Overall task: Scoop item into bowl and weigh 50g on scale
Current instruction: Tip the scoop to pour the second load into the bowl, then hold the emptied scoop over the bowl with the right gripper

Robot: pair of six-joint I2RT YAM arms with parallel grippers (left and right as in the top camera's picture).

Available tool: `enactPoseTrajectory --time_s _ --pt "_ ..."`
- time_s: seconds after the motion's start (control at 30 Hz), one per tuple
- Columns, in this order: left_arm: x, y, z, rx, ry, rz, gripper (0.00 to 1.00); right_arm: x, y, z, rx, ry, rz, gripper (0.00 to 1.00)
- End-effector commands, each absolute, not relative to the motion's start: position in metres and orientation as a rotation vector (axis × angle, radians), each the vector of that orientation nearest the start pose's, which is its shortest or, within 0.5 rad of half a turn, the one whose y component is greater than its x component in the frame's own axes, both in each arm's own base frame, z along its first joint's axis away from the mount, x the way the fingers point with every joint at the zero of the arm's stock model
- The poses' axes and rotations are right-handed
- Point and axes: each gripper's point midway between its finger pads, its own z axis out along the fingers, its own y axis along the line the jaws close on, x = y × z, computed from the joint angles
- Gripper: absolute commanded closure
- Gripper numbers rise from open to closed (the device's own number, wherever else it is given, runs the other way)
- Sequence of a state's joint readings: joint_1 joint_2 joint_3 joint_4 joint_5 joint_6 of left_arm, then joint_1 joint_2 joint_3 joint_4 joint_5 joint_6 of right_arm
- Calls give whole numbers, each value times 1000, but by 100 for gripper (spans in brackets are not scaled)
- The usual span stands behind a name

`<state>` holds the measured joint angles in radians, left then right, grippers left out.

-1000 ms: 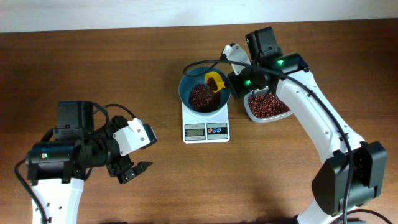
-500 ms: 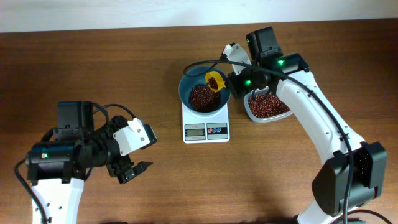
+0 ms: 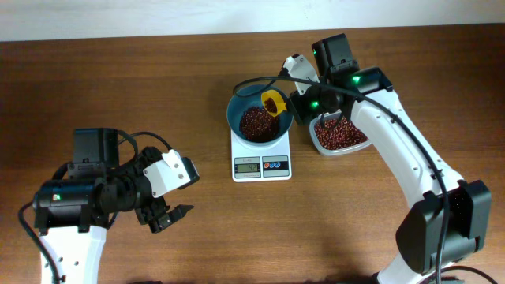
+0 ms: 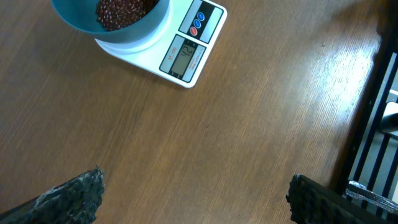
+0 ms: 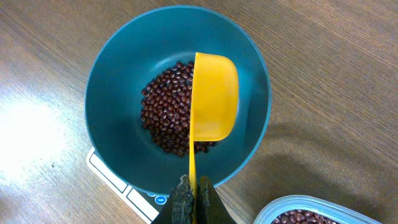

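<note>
- Fingers of the right gripper [image 5: 194, 188] are pinched shut on the thin handle of the yellow scoop [image 5: 213, 96].
- Straight ahead of those fingertips the scoop's cup hangs tilted on edge inside the bowl [image 5: 109, 74]. We can see that some beans are left in it.
- Under the cup lie the beans [image 5: 163, 118], a loose heap covering the bowl's bottom and well below its rim.
- The bowl sits on the scale [image 4: 186, 53], whose display [image 4: 185, 57] shows digits too blurred for us to read with confidence.
- Just beside the gripper, on the side away from the bowl, the clear tub [image 3: 313, 140] holds plenty more beans.
- Well apart from all this, the left gripper [image 4: 194, 190] hangs over bare table [image 4: 249, 137] with its fingers spread wide and nothing between them.
- We judge the scooping well under way, with the bowl loaded and placed for weighing. What remains is to check the reading against 50 g and add or take out beans until it matches.
</note>
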<state>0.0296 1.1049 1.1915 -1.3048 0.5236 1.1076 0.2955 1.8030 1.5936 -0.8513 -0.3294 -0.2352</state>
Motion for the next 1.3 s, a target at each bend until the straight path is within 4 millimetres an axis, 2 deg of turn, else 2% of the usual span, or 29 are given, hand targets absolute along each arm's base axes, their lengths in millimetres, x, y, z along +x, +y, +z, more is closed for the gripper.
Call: enactPoseTrajectory --time_s 0.0,0.17,0.3,0.43,0.53,1.27 --pt "221 -79 230 1419 2094 -304 2 414 187 205 -788 2404 442 96" --pt "221 -79 230 1419 2094 -304 2 413 191 209 -799 2392 439 96" --pt "221 -79 230 1420 2094 -304 1 412 193 205 -806 2404 430 96" --pt "221 -79 230 1420 2094 -304 2 410 200 212 -823 2386 434 96" --pt "221 -79 230 1420 2094 -304 2 409 196 206 -818 2412 408 96" --pt "221 -79 230 1419 2094 -304 2 408 198 208 -761 2436 423 96"
